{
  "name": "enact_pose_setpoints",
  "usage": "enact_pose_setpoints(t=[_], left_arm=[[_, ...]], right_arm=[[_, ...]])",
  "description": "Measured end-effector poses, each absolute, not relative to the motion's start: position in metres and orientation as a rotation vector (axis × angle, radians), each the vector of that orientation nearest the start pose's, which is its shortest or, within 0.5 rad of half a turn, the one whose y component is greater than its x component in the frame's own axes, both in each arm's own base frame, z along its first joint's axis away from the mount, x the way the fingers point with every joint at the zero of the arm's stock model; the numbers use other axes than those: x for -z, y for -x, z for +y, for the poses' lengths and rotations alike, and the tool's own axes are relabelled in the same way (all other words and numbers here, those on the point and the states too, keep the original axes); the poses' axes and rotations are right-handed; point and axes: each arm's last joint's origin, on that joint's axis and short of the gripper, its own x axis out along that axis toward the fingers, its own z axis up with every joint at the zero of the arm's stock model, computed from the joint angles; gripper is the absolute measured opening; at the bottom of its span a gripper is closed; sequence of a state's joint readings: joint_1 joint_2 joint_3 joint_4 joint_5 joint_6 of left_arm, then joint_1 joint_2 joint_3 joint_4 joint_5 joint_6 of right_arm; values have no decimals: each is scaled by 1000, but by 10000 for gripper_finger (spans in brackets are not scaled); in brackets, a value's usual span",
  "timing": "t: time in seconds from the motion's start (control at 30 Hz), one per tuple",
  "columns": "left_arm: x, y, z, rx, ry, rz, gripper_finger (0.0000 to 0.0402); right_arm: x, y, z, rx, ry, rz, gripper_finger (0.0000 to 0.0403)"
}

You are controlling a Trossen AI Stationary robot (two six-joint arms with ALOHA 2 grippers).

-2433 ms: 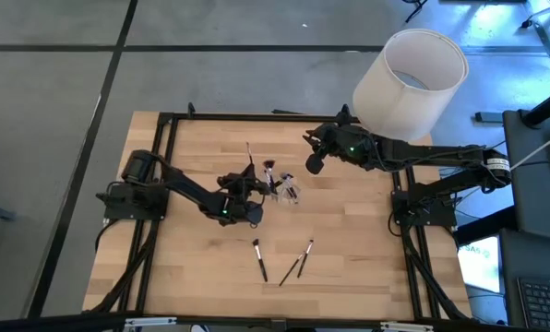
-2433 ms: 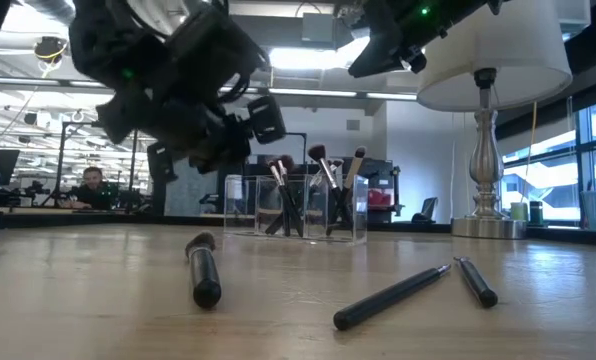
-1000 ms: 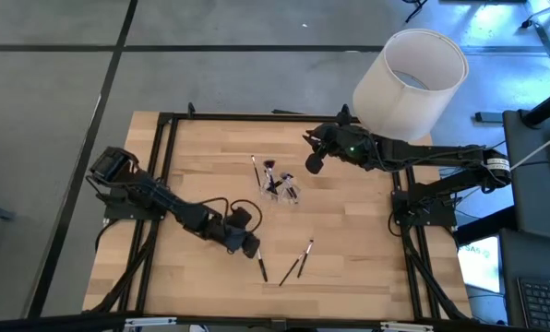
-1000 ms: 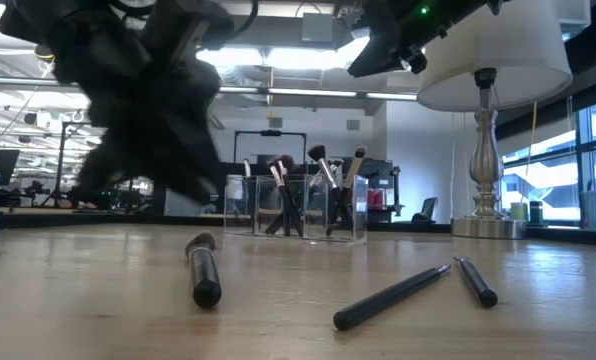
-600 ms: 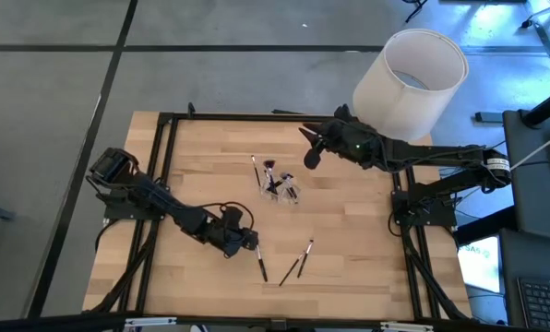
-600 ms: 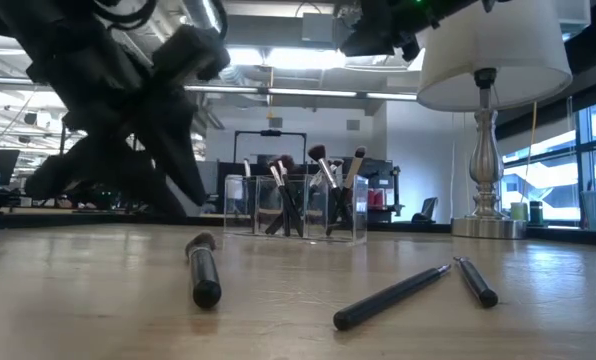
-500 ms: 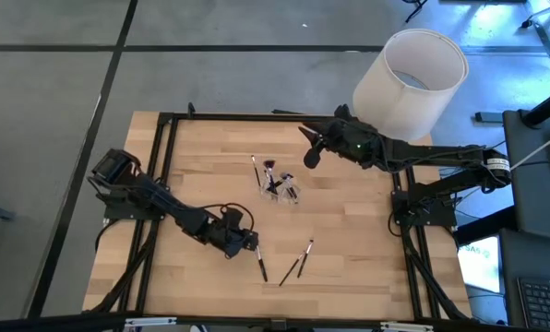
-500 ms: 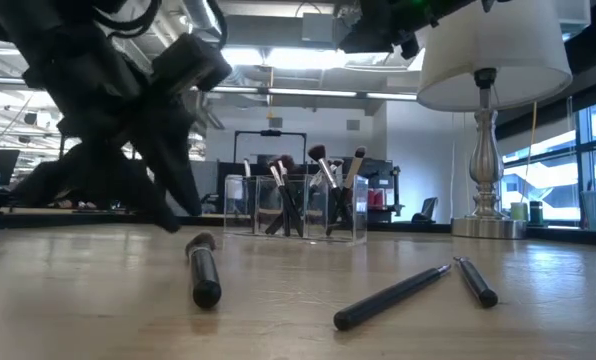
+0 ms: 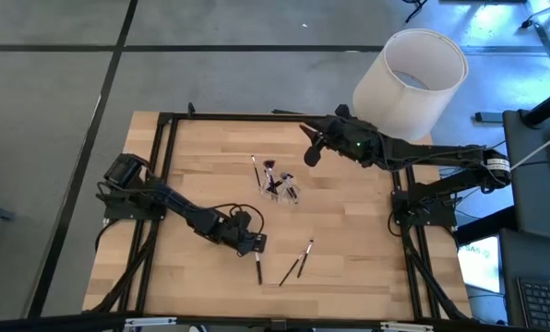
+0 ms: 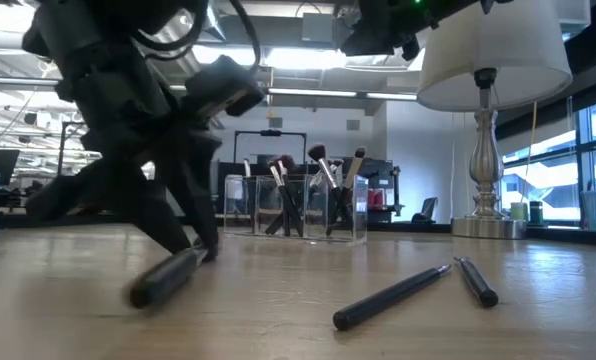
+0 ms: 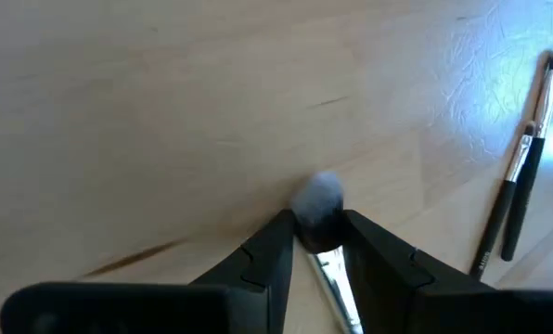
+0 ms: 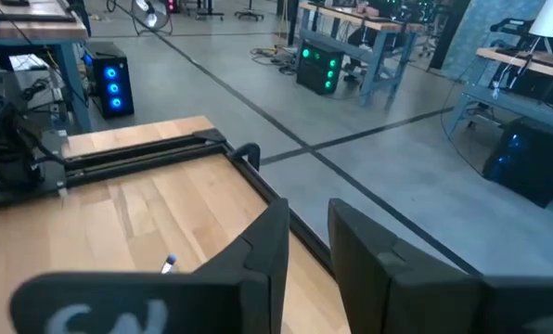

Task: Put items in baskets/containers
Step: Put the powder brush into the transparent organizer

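My left gripper (image 9: 255,247) is low over the table's near middle, shut on the bristle end of a dark makeup brush (image 9: 258,268) (image 10: 166,278). Two more brushes (image 9: 304,258) (image 9: 288,274) lie flat on the wood to its right; the left wrist view shows them too (image 11: 513,209). The clear holder (image 9: 280,184) (image 10: 296,206) stands at the table's middle with several brushes leaning upright in it. My right gripper (image 9: 310,153) (image 12: 309,232) hangs in the air over the far part of the table, narrowly open and holding nothing. My left gripper pinches the brush between its two fingers, at the bristle head (image 11: 315,206) and the top of the silver ferrule (image 11: 332,278). The fingers (image 10: 200,240) come slanting down from the table's left. The brush's handle end (image 10: 138,294) rests on the table.
A tall lamp with a big white shade (image 9: 409,81) stands at the far right corner, its base (image 10: 486,228) on the table. Black frame rails (image 9: 160,175) run along the table's left and right sides. Bare wood lies to the left of and near the holder.
My left gripper has come down to the table and moved toward the near edge, onto the brush's bristle end. The brush has turned about, its handle end swinging toward the table's left. My right gripper has shifted slightly up and toward the far edge.
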State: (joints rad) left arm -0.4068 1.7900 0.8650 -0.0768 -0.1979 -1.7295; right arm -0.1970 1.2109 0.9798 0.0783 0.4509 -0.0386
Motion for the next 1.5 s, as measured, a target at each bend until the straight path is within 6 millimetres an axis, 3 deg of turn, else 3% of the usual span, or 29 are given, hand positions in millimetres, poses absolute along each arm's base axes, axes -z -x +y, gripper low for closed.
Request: enact_pose_setpoints(t=[0.2,0.33,0.5,0.57,0.7,0.87,1.03,1.13,1.27,1.5], left_arm=[[-110,-304,-121,-593,1231,931,60],[-115,-306,-109,-506,1156,982,12],[-127,-308,-92,-467,1025,940,10],[-138,-307,-87,-464,963,884,8],[-180,-302,-77,-463,828,679,8],[-228,-290,-57,-671,507,324,8],[-250,-288,-47,-859,179,186,8],[-251,-290,-37,-925,52,201,8],[-237,-296,-20,-1016,55,211,8],[-214,-306,-1,-1075,2,284,8]], right_arm=[[-334,-263,-65,641,81,221,79],[-329,-262,-65,641,66,267,79],[-321,-259,-64,644,26,346,79],[-319,-256,-63,646,6,382,79],[-327,-240,-60,655,-41,377,79],[-339,-219,-56,692,-117,311,79],[-335,-216,-55,696,-134,304,79],[-335,-218,-56,693,-124,272,79],[-335,-225,-57,682,-90,208,79],[-327,-233,-59,678,-52,254,79]])
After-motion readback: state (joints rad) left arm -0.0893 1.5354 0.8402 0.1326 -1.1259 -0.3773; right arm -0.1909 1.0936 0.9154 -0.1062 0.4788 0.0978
